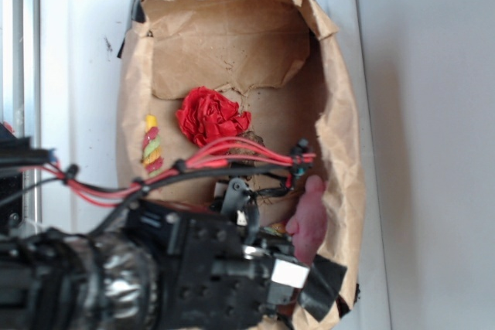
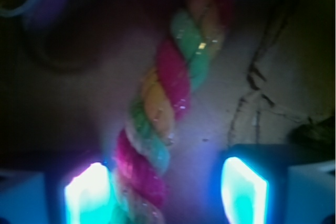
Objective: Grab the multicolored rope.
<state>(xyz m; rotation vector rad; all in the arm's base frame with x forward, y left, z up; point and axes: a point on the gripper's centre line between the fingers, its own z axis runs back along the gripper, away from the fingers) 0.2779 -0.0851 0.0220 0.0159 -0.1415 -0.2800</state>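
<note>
One black robot arm reaches down into one brown paper bag, its gripper straddling one twisted rope.

From the exterior view, the crumpled brown paper bag point(image 1: 340, 137) lies open on a white surface point(image 1: 85, 52). Inside sit one red crumpled paper flower point(image 1: 210, 116), one pink plush toy point(image 1: 309, 218) against the right wall, and a short red, yellow and green rope end point(image 1: 152, 144) at the left wall. A bundle of red cables point(image 1: 232, 156) crosses above the arm. From the wrist view, the thick multicolored rope point(image 2: 157, 124) of pink, yellow and green strands runs diagonally between two glowing fingers point(image 2: 86, 192); the gripper point(image 2: 165, 192) stands wide, the left finger just beside the rope, the right one apart.
</note>
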